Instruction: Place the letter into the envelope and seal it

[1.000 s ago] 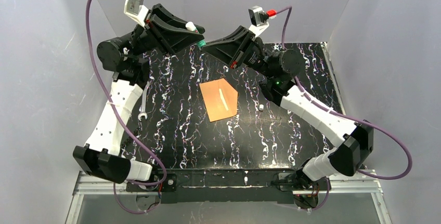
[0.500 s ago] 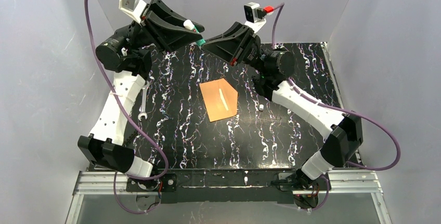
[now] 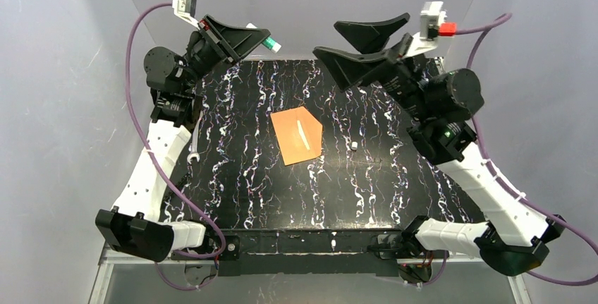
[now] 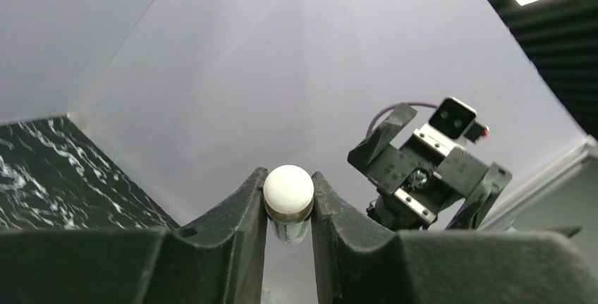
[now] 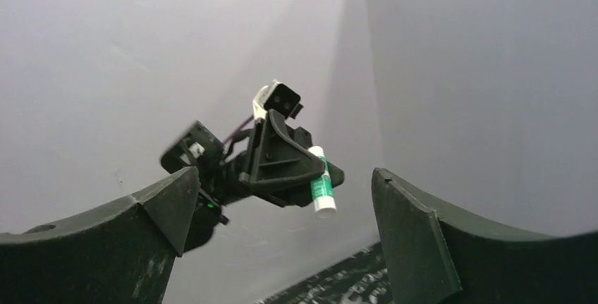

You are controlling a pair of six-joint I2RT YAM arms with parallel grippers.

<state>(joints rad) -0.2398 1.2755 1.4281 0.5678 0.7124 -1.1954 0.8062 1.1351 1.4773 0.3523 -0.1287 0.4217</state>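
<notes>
**Left pincer held a glue stick high; right pincer stood wide and empty**

The envelope (image 3: 296, 137) lay flat on the table (image 3: 395, 177), orange, with a pale strip (image 3: 302, 135) running along its face. One corner pointed away to the far right. Whether that was the flap lying open or folded could not be told from the top view. The letter could not be seen in any view.

The left gripper (image 3: 258, 35) hung in the air beyond the envelope and to its left, well apart from it. Its jaws were closed on a glue stick (image 4: 288, 191). The left wrist view showed the stick's round white end pinched between the two fingers. The right wrist view showed the same stick from afar, with a green label in the middle and white at both ends, sticking out past the fingers.

The right gripper (image 3: 326, 39) was raised beyond the envelope and to its right, also well apart from it. Its jaws were spread wide with nothing between them. The two grippers faced each other across the space above the envelope's far side, not touching.

A wrench (image 3: 195, 150) lay on the table well left of the envelope, beside the left arm. A small white bit (image 3: 352, 146) lay near the envelope's right edge, apart from it; what it was could not be told.
</notes>
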